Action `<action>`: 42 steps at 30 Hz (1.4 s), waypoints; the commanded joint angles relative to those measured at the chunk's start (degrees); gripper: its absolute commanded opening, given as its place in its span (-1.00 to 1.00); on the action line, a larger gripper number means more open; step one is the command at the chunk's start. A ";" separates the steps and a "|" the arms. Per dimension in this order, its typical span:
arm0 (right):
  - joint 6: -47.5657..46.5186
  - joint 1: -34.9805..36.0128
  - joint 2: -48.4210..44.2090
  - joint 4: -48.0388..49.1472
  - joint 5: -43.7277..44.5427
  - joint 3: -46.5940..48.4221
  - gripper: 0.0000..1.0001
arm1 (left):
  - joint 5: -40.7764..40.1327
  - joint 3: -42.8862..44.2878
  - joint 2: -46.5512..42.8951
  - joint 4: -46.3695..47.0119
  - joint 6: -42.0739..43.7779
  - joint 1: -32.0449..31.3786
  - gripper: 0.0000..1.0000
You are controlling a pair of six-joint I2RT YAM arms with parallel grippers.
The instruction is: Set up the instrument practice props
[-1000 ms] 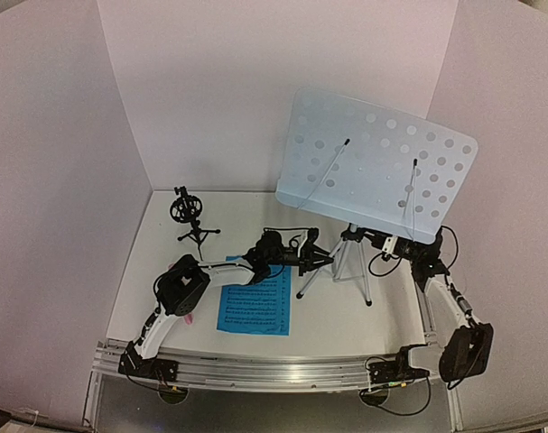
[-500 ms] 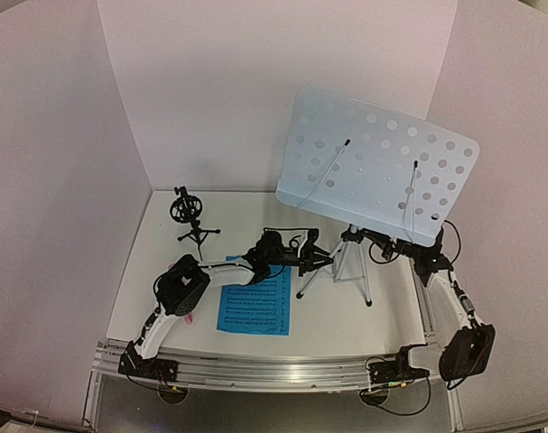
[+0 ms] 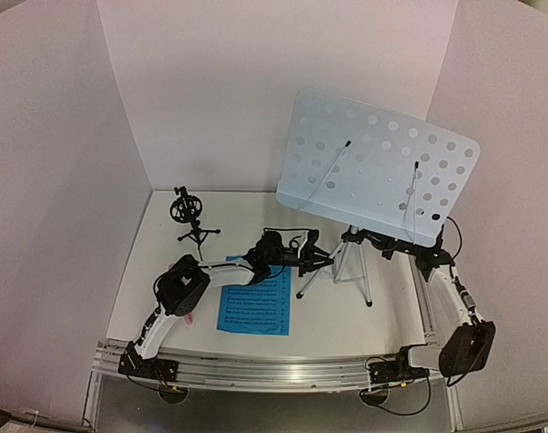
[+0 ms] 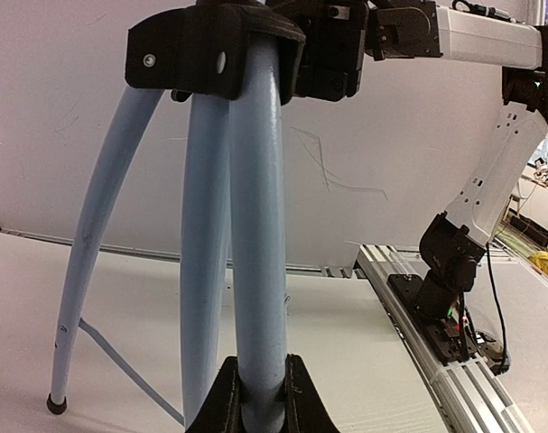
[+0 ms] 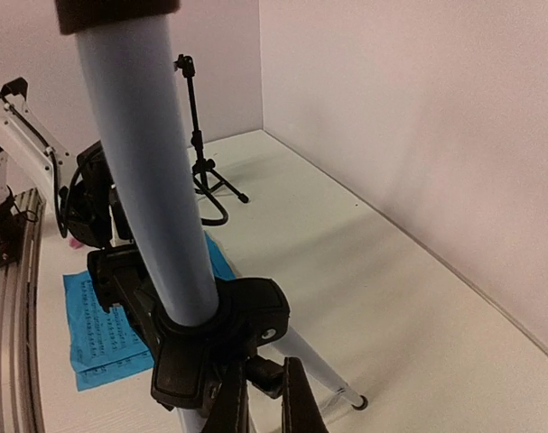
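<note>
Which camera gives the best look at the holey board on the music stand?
The top external view: the whole perforated desk shows there, holes and all. The left wrist view shows only the stand's legs; the right wrist view only its pole.

A robot lab cell: plain white partitions (image 3: 255, 90), aluminium rail (image 3: 283, 373)

A: Bright enough?
B: Evenly lit from above, with only soft shadows on the tabletop (image 5: 346, 271).
A: Sharp?
B: The overhead view bows at its edges. Wrist views show the music stand (image 4: 255, 225) tube close, slightly soft, with a pale sheen.
</note>
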 commanded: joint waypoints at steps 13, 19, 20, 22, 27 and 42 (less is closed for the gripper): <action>25.08 0.12 8.25 -15.62 -17.94 7.81 -0.96 | -0.16 -0.86 1.12 -1.68 9.83 1.20 -1.00; 41.20 0.09 12.98 -15.85 -19.64 9.47 -1.00 | -0.16 -1.19 0.97 -0.83 10.07 1.21 -1.00; 43.02 0.10 13.61 -15.92 -20.12 9.50 -1.00 | -0.12 -1.24 0.97 -0.73 10.11 1.21 -1.00; 45.09 0.12 13.90 -15.91 -20.37 9.30 -1.00 | -0.01 -1.27 0.96 -0.44 10.12 1.28 -1.00; 50.81 0.12 13.55 -16.04 -21.25 9.38 -1.00 | 0.31 -1.00 1.13 -0.56 10.12 1.29 -1.00; 61.53 0.13 14.39 -16.36 -21.34 10.02 -0.95 | 0.01 -1.11 1.39 0.25 9.59 1.29 -1.00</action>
